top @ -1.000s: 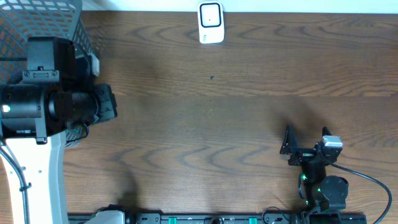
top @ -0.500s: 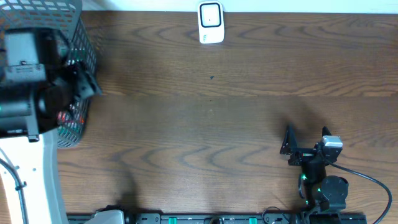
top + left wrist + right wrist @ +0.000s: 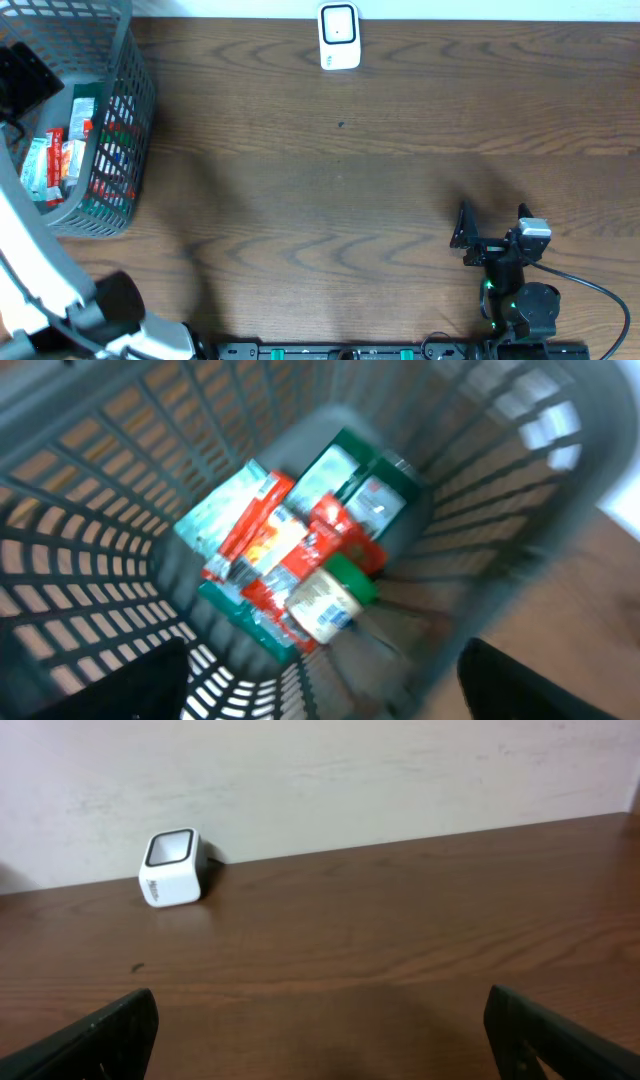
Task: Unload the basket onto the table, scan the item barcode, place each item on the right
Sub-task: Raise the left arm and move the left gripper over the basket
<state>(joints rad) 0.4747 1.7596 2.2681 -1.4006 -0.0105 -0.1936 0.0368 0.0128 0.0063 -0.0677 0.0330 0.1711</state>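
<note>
Left hand [image 3: 322,660] hangs wide and empty over the basket [image 3: 135,110] at the worktop's [image 3: 350,180] far left corner. The little jar [image 3: 330,600] atop crinkly packets [image 3: 250,530] looks light, rigid, slick; I'd grip its sides. Right hand [image 3: 492,222] gapes wide too.

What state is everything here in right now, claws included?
Grey plastic mesh basket: upright, holding items.
Red and green packets: piled in the basket.
Small green-lidded jar: on its side atop the packets.
White cube barcode scanner: standing at the far edge of the brown wooden table.
Left gripper: open, empty, over the basket.
Right gripper: open, empty.
</note>
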